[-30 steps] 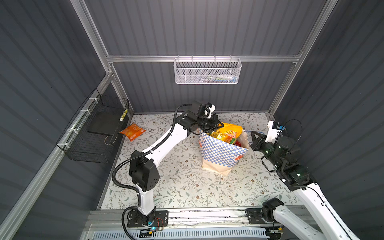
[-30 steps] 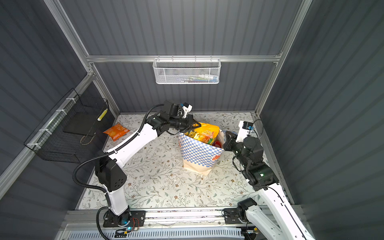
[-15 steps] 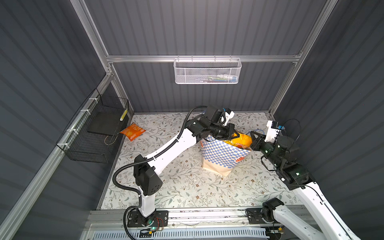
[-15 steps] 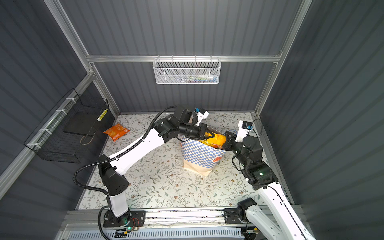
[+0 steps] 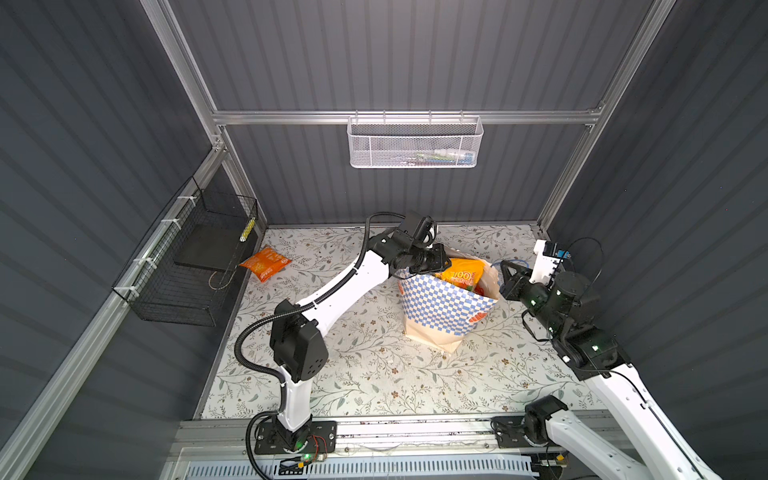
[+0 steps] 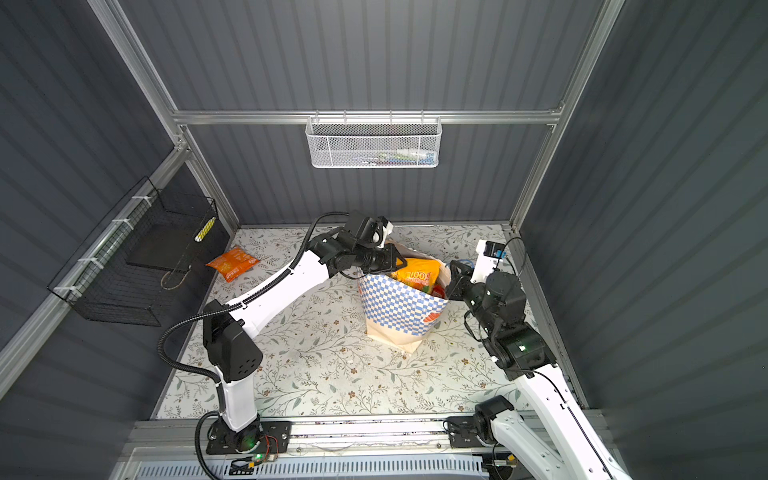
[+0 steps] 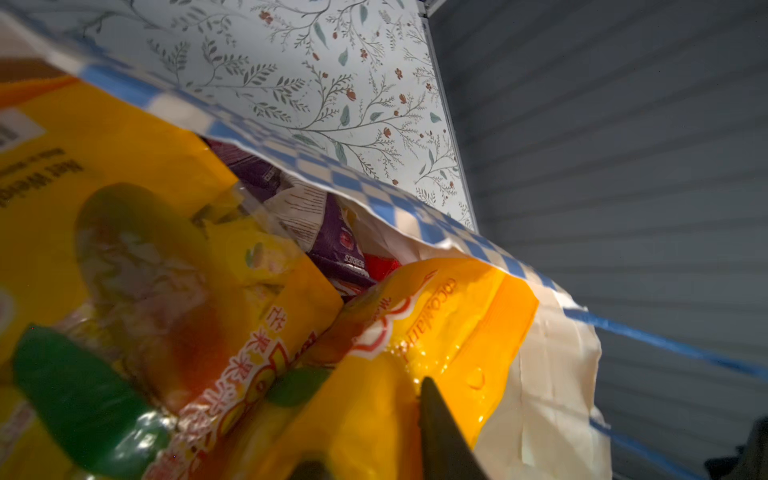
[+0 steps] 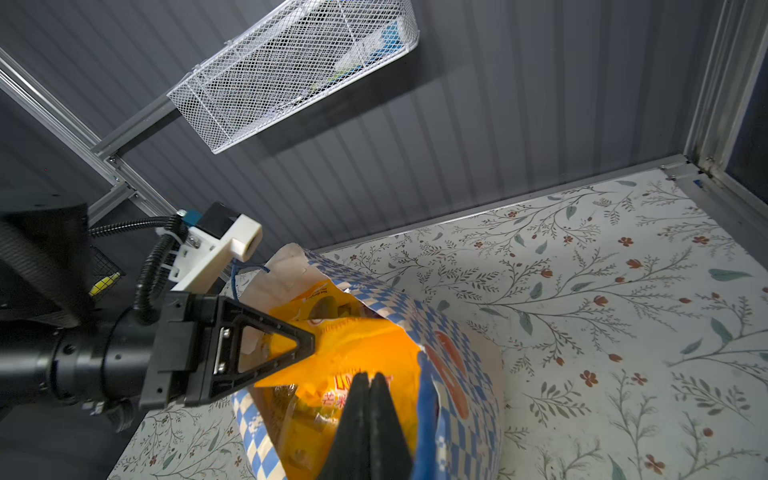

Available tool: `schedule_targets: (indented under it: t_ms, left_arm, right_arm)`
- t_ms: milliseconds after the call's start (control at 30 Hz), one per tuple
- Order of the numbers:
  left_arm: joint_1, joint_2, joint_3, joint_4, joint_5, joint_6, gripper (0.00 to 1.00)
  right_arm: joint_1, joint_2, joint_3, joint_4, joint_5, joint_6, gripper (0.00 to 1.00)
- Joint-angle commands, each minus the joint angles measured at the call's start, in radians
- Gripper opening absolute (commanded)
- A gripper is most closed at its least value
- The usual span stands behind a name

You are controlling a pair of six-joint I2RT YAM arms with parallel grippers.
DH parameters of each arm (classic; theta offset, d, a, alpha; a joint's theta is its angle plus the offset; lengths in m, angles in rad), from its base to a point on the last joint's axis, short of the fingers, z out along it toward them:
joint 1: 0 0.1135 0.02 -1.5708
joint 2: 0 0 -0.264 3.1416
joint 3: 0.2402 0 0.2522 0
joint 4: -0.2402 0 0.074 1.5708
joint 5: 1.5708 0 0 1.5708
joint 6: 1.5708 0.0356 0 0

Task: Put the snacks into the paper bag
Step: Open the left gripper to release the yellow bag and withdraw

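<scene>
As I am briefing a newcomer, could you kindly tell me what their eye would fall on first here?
The blue-and-white checkered paper bag near the scene's middle, its mouth crammed with a glossy yellow packet marked "100", draws the eye. The left gripper and right gripper flank its mouth. A small orange packet lies alone by the black wire basket.

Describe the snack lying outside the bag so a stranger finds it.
Find the black wire basket on the left wall. Beside it, on the floral tabletop, lies a small orange snack packet. No other snack lies outside the blue-checkered paper bag.
</scene>
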Motion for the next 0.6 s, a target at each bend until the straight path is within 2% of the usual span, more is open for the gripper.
schedule_targets:
  t_ms: [0, 100, 200, 267, 333, 433, 567]
  left_arm:
    - [-0.011, 0.005, 0.091, -0.019, 0.035, 0.029, 0.51]
    - [-0.011, -0.041, 0.171, -0.054, 0.026, 0.099, 0.68]
    - [-0.011, -0.124, 0.187, -0.071, -0.040, 0.193, 0.83]
    - [-0.011, -0.176, 0.179, -0.098, -0.130, 0.260, 0.90]
    - [-0.010, -0.228, 0.137, -0.119, -0.284, 0.326, 0.98]
    - [0.004, -0.285, 0.059, -0.124, -0.510, 0.374, 1.00]
    - [0.047, -0.259, 0.044, -0.153, -0.589, 0.406, 1.00]
  right_arm:
    - [0.003, -0.011, 0.017, 0.010, 0.005, -0.016, 0.02]
    - [0.002, -0.015, 0.016, 0.010, 0.008, -0.015, 0.02]
    - [0.003, -0.011, 0.016, 0.011, 0.008, -0.016, 0.02]
    - [0.002, -0.010, 0.017, 0.010, 0.006, -0.015, 0.02]
    - [0.003, -0.011, 0.017, 0.010, 0.007, -0.015, 0.03]
    - [0.002, -0.012, 0.017, 0.010, 0.006, -0.016, 0.03]
    - [0.003, -0.009, 0.017, 0.011, 0.006, -0.013, 0.04]
